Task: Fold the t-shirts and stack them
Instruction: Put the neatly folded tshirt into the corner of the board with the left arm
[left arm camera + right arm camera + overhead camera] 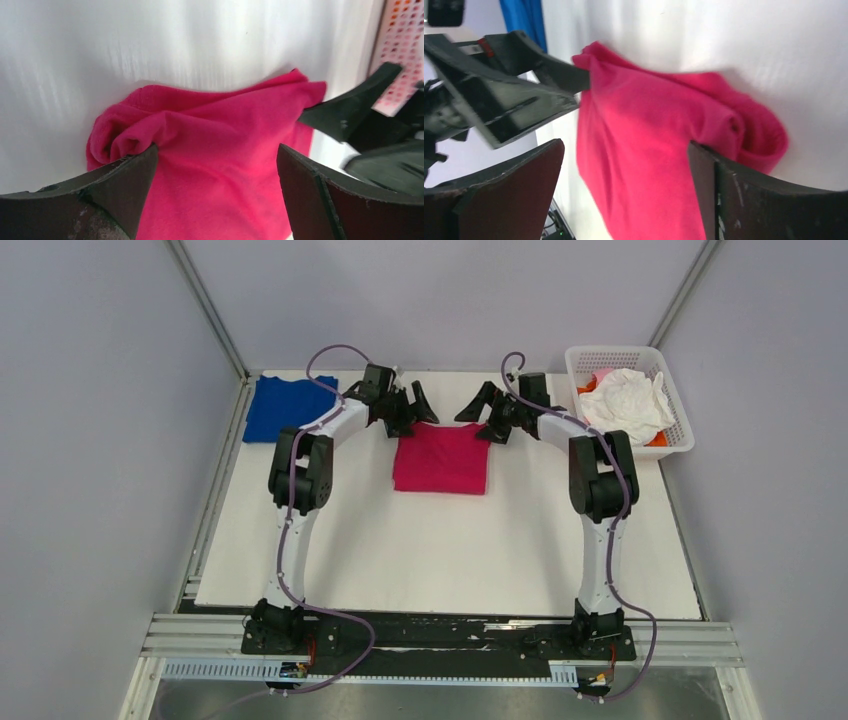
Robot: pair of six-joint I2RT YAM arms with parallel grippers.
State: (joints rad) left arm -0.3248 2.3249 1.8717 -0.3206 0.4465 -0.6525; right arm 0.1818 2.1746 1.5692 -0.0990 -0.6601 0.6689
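Shirt: looks soft, limp; best pinched at far corners.
Left gripper: spread, empty.
Right gripper: spread, empty.

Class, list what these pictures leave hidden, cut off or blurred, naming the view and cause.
Top view: the white shirt covers cloth under it in the basket.
Top view: the left pincer and right pincer hide the pink shirt's far corners.
Right wrist view: the blue shirt is a strip, cut by the top edge.
Left wrist view: the basket is blurred, cut by the right edge.
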